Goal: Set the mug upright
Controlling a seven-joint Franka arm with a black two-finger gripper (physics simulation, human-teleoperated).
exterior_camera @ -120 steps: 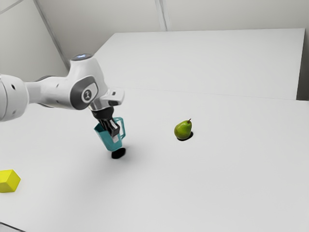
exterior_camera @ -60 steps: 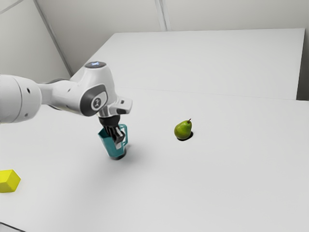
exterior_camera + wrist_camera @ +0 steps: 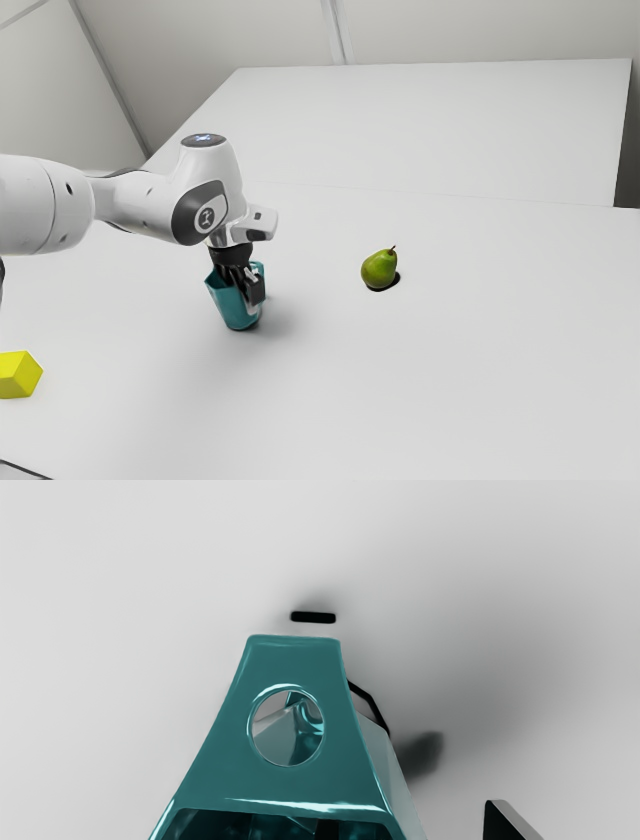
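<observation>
The teal mug [image 3: 231, 307] stands on its base on the table in the exterior view, looking close to upright with its mouth up; whether a slight tilt remains I cannot tell. My gripper [image 3: 249, 292] is low at its rim, covering part of the handle side. In the wrist view the mug [image 3: 300, 790] shows its broad handle with a round hole. There my gripper [image 3: 411, 827] is open: one dark finger is inside the mouth, and the other stands outside with a gap to the wall.
A green pear [image 3: 379, 269] rests on the white table [image 3: 450, 360], toward the exterior view's right from the mug. A yellow block [image 3: 18, 375] lies at the exterior view's left edge. Dark shadow patches fall beside the mug.
The mug has come down onto the table and swung from tilted to nearly upright. My hand descended with it, moving toward the exterior view's right, and the fingers have since opened.
</observation>
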